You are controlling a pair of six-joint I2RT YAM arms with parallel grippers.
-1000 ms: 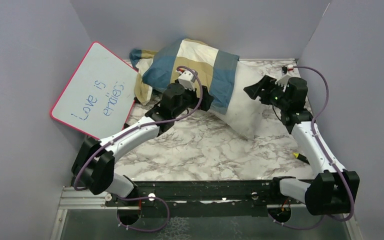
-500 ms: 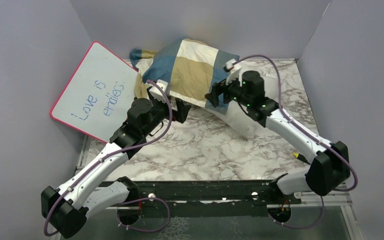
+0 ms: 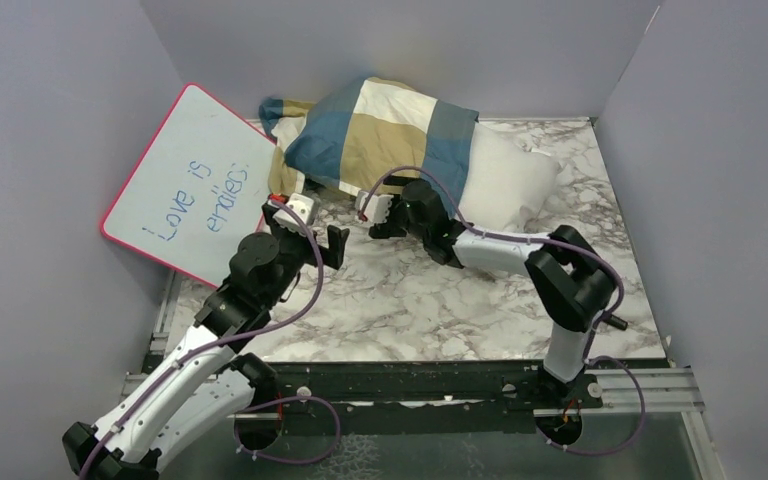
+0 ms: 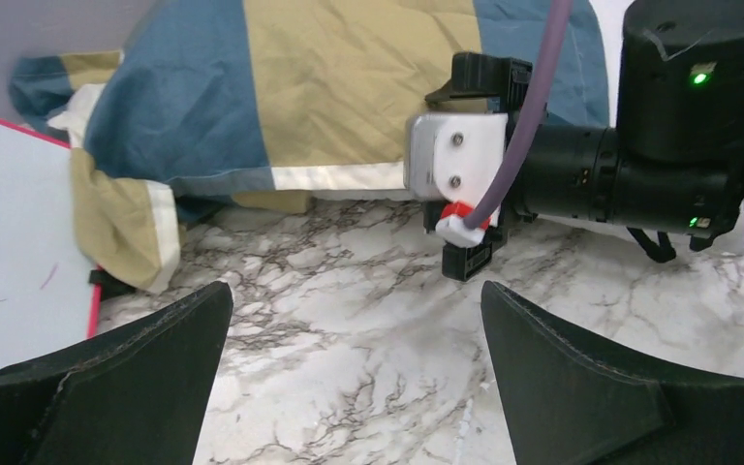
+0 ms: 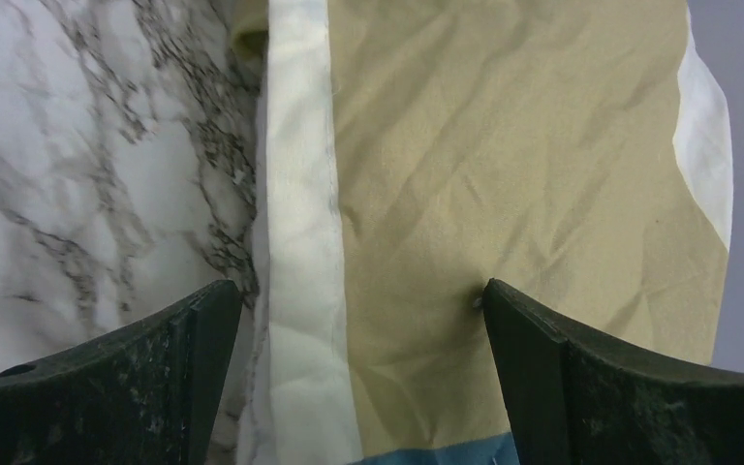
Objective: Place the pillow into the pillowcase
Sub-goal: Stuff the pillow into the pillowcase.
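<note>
Top cam overhead; wrist cams close, share pillowcase (image 4: 349, 97).

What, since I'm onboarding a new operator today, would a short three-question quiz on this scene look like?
1. True or false: the pillow is fully inside the pillowcase.
2. The right gripper is: A) shut on the pillowcase; B) open over the pillowcase; C) shut on the pillow.
3. Short answer: which object stands to the left of the pillowcase?

Key:
1. False; a white end sticks out on the right.
2. B.
3. The pink-rimmed whiteboard.
</note>
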